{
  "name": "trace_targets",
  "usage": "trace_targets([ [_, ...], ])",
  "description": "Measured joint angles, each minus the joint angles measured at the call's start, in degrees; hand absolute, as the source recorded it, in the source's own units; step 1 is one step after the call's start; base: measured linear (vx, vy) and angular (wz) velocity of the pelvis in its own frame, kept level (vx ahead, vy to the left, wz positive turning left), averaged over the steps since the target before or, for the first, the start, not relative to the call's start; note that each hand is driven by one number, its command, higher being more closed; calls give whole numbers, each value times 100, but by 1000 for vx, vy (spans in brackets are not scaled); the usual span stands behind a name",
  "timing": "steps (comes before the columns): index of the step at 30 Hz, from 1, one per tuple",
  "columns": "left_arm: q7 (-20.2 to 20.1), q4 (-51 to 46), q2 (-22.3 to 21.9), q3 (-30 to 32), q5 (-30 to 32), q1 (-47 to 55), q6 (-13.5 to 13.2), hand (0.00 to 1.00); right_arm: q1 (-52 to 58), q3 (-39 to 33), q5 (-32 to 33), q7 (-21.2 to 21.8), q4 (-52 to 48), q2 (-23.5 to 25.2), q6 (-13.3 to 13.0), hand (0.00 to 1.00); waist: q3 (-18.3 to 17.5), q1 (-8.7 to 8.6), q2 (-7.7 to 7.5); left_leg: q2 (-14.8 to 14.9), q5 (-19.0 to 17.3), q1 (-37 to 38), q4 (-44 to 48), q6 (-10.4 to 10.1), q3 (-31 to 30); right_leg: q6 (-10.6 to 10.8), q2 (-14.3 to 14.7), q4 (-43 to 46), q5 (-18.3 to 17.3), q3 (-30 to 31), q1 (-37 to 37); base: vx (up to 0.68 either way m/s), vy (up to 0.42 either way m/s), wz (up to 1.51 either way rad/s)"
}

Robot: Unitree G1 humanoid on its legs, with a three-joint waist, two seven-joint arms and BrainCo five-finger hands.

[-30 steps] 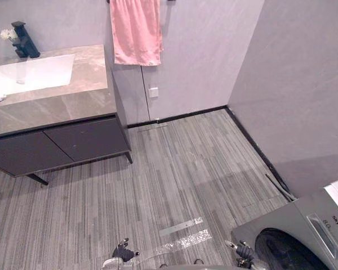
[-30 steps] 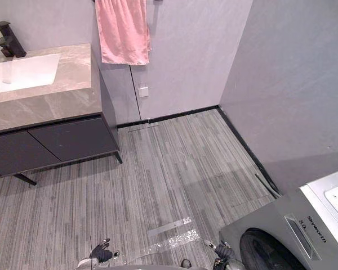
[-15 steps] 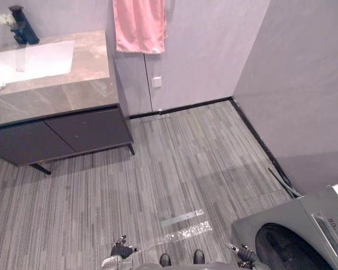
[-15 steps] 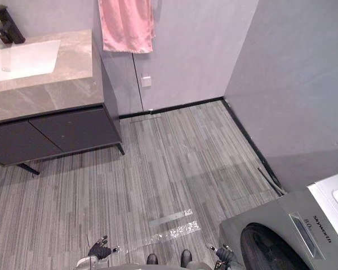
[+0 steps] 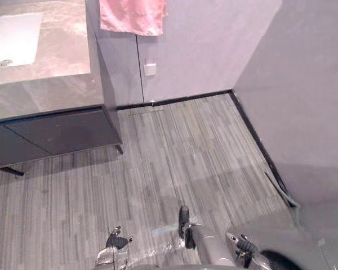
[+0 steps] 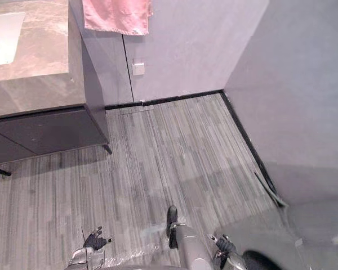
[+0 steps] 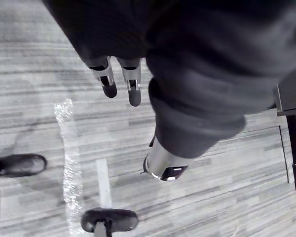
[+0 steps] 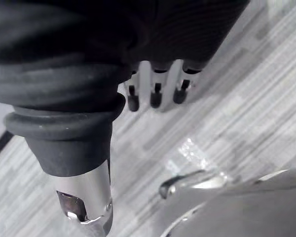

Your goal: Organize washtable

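Observation:
The washtable stands at the upper left: a grey marble top with a white sink set in it, over a dark cabinet. A pink towel hangs on the wall just past its right end. My left hand hangs low over the floor, far from the washtable, its fingers straight and holding nothing. Low on the right, my right hand hangs the same way, with relaxed fingers and nothing in it.
Grey striped floor lies between me and the washtable. Grey walls with a black skirting close the back and right. A white wall socket sits under the towel. A grey washing machine stands at the lower right. Shiny tape marks the floor.
The camera has moved: the washtable now sits further left and larger, and its black tap and the small blue thing have left the picture. Both hands still hang low, holding nothing.

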Motion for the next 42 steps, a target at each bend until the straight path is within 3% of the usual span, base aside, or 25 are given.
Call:
trace_targets([
  [1, -7, -2, -173, 217, 6, -30, 2, 0, -44, -304, -8, 9, 16, -12, -3, 0, 26, -48, -5, -120, 395, -125, 356, -163, 1, -216, -207, 862, -284, -82, -290, 749, -177, 25],
  [2, 11, 21, -436, 511, -9, 1, 28, 0, 7, -570, -11, 32, -8, -103, -10, 0, 37, -63, 126, -206, 620, -190, 1083, -116, 18, -9, -171, 1462, -704, -333, -487, 691, -231, 9],
  [3, 9, 17, -493, 649, -20, 169, 34, 0, 82, -597, -9, 49, -40, -111, -4, 0, -34, -30, 208, -111, 620, -345, 1740, -120, 29, 16, -53, 801, -551, -299, -197, 567, -292, 11],
  [4, 3, 11, -587, 773, -81, 283, 29, 0, 321, -588, 10, 65, -154, -141, 5, 0, -47, -21, 203, 13, 682, -763, 3304, -194, 157, -427, -19, 137, -496, -363, 337, 442, -177, -15],
  [5, 13, -16, -643, 831, -152, 298, 24, 0, 310, -577, 23, 75, -163, -194, 38, 0, -124, 51, 462, 337, 646, -1203, 4347, -188, 163, -503, 147, 79, -596, -257, 541, 487, -113, -12],
  [7, 12, -167, -548, 830, -268, 264, 21, 0, 86, -472, 25, 104, -108, -135, 70, 0, -1, 99, 247, 579, 522, -2042, 5484, -12, 368, -485, 116, -120, -835, 54, 1081, 480, -50, -37],
  [9, 8, -316, -466, 807, -431, 253, -14, 0, -10, -295, 29, 97, -108, -167, 59, 0, 61, 324, 111, 594, 337, -2489, 5571, 102, 384, -469, 96, -436, -916, 424, 1659, 474, -7, -77],
  [11, 8, -377, -407, 801, -532, 258, -52, 0, -157, -334, 39, 76, -104, -197, 48, 0, 118, 340, 12, 525, 67, -2845, 4817, 126, 371, -358, -68, -745, -981, 652, 2233, 455, 80, -61],
  [13, 4, -386, -374, 675, -592, 256, -96, 0, -258, -360, 82, 41, -128, -263, -7, 0, 123, 335, -49, 241, 126, -3175, 2843, 15, 273, -166, -331, -1131, -1093, 881, 2731, 453, 142, -37],
  [14, 1, -371, -393, 611, -584, 266, -93, 0, -268, -357, 78, 19, -129, -304, -36, 0, 60, 363, 67, 215, 327, -3329, 1954, -259, 159, -124, -360, -1321, -1121, 964, 2899, 533, 248, -53],
  [15, 2, -323, -459, 502, -586, 260, -74, 0, -250, -335, 78, -10, -126, -469, -44, 0, -62, 473, 302, 312, 486, -3648, 1394, -513, 44, 16, -306, -1551, -1216, 1092, 3041, 439, 256, -61],
  [16, 3, -300, -488, 459, -587, 297, -75, 0, -190, -330, 72, -10, -113, -519, -37, 0, -103, 572, 402, 386, 715, -3773, 1326, -410, -11, 129, -315, -1592, -1378, 1166, 3215, 582, 368, -69],
  [18, -3, -168, -366, 589, -561, 485, -75, 0, 24, -345, 16, -4, -94, -337, -29, 0, -362, 620, 175, 45, 1311, -3587, 1550, 161, 28, 404, -759, -1424, -1809, 1366, 3501, 693, 362, -51],
  [19, 3, -74, -328, 675, -561, 507, -50, 0, 83, -355, 1, -3, -40, -259, -26, 0, -437, 616, -7, -118, 1254, -3436, 1575, 508, 205, 548, -918, -935, -1866, 1489, 3374, 699, 283, -40],
  [20, 3, -40, -294, 691, -562, 506, -45, 0, 75, -358, -11, 3, 10, -234, -23, 0, -422, 623, -36, -136, 1185, -3289, 1567, 598, 339, 701, -955, -507, -1840, 1571, 3234, 683, 281, -51],
  [21, 1, 41, -252, 706, -566, 538, -33, 0, 45, -410, -68, 5, 115, -176, -13, 0, -414, 622, -35, -156, 1019, -2960, 1470, 640, 423, 1321, -928, 526, -1656, 1661, 2870, 513, 231, -45],
  [22, -1, 61, -264, 697, -567, 553, -15, 0, 40, -425, -104, 5, 128, -128, -8, 0, -390, 619, -28, -163, 979, -2738, 1361, 683, 447, 1714, -912, 1173, -1509, 1680, 2657, 694, 332, -47],
  [23, -1, 78, -242, 678, -566, 569, 29, 0, 75, -447, -192, 14, 130, -39, -5, 0, -371, 600, -25, -245, 924, -2102, 1050, 748, 485, 1825, -934, 2419, -1472, 1662, 2245, 537, 250, -32],
  [26, -13, 82, -250, 634, -580, 550, 13, 0, 79, -325, -246, 104, 117, -19, -10, 0, -333, 567, 156, -268, 910, -993, 375, 769, 547, 1191, -989, 2579, -1851, 1037, 1768, 477, 185, -31],
  [30, -11, 36, -207, 626, -591, 343, -13, 0, 65, -343, -248, 119, 118, -24, -11, 0, -329, 353, 137, -199, 870, -655, 120, 708, 346, 1029, -798, 793, -1766, 796, 1017, 363, 14, 29],
  [32, -3, 41, -185, 626, -580, 283, -16, 0, 206, -425, -247, 118, 123, -5, -7, 0, -312, 245, 126, -145, 700, -501, 89, 467, 149, 981, -637, -811, -739, 1053, 918, 475, -87, 63],
  [34, 0, 79, -285, 649, -508, 324, 2, 0, 506, -614, -251, 120, 130, -89, 58, 0, -374, 167, 208, -32, 386, -173, 95, 184, -138, 843, -590, -911, 248, 1150, 1052, 463, -167, 68],
  [38, 0, 69, -508, 822, -572, 278, -4, 0, 554, -835, -245, 101, 118, -244, 111, 0, -425, 131, 358, 160, 708, -336, 688, -325, -315, 585, -664, -221, -471, 750, 1112, 364, -184, 51],
  [40, 9, 60, -526, 819, -674, 204, -29, 0, 547, -832, -243, 97, 116, -247, 112, 0, -382, 145, 283, 154, 911, -431, 1006, -515, -323, 512, -777, -287, -541, 576, 1355, 277, -171, 71],
  [42, 17, 58, -553, 810, -836, 188, -85, 0, 518, -815, -218, 79, 95, -246, 101, 0, -332, 142, 108, 193, 928, -509, 1105, -471, -119, 478, -975, -525, -564, 308, 1734, 216, -134, 92],
])
